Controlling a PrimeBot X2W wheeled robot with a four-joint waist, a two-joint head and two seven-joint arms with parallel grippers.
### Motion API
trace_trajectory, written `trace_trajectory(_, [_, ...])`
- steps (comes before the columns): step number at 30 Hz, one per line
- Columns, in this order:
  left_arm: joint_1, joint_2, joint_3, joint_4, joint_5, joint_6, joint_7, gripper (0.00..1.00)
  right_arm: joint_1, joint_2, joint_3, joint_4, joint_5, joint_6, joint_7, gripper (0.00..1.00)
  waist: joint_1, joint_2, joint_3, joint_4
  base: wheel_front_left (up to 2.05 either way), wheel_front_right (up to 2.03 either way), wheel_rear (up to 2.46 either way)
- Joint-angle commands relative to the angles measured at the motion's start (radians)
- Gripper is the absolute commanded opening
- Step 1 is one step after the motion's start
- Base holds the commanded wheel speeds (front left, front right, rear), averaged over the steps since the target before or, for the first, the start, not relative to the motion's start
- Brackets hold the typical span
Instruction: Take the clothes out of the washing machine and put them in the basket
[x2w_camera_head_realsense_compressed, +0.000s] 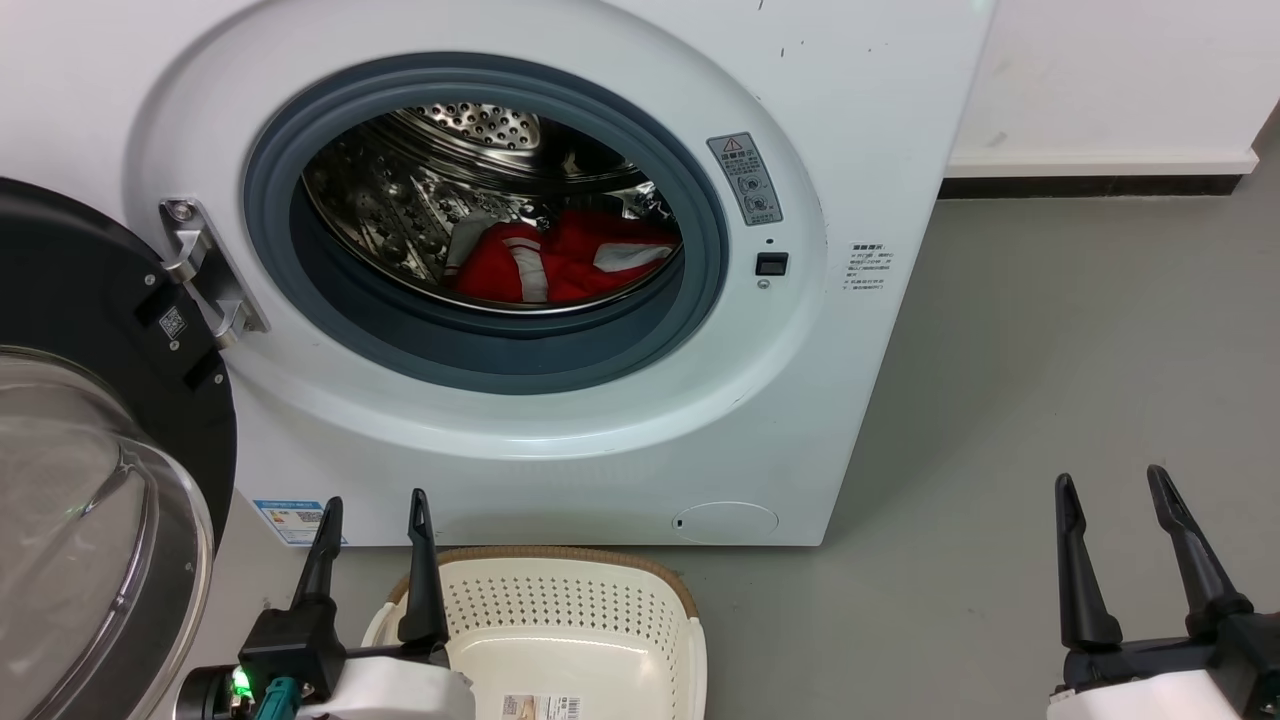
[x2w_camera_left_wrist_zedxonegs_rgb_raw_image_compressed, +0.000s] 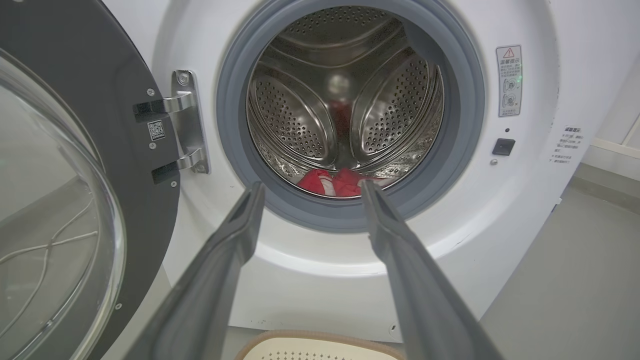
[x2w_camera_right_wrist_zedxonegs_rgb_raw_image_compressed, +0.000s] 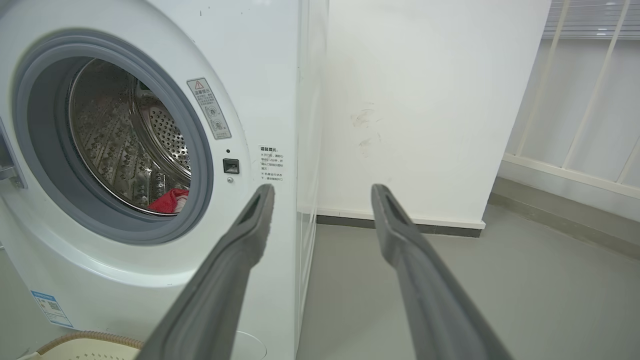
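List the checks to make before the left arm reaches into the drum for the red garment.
1. Glass door wide open, off the opening: ok.
2. Red striped garment in sight at the bottom of the drum: ok.
3. Left pincer open, empty, outside the grey rubber ring: ok.
4. Right pincer open, empty, off to the side over the floor: ok.
5. Cream basket on the floor before the washing machine: ok.
6. Anything more beneath the garment: cannot tell.
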Motion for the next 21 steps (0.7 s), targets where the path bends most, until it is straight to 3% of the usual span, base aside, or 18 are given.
trace_trajectory(1, [0.005, 0.001, 0.002, 0.000, -0.008, 0.004, -0.004, 1.00, 0.011, 0.001, -0.003, 0.004, 0.007, 0.000, -0.002, 1.00, 0.0000, -0.0001, 0.000, 0.000, 0.00, 0.00, 0.00])
trace_trajectory(21, [-0.004, 0.001, 0.003, 0.026, 0.002, 0.001, -0.004, 1.00, -0.001, 0.001, -0.004, 0.019, 0.026, 0.000, -0.002, 1.00, 0.0000, -0.0001, 0.009, -0.004, 0.00, 0.00, 0.00])
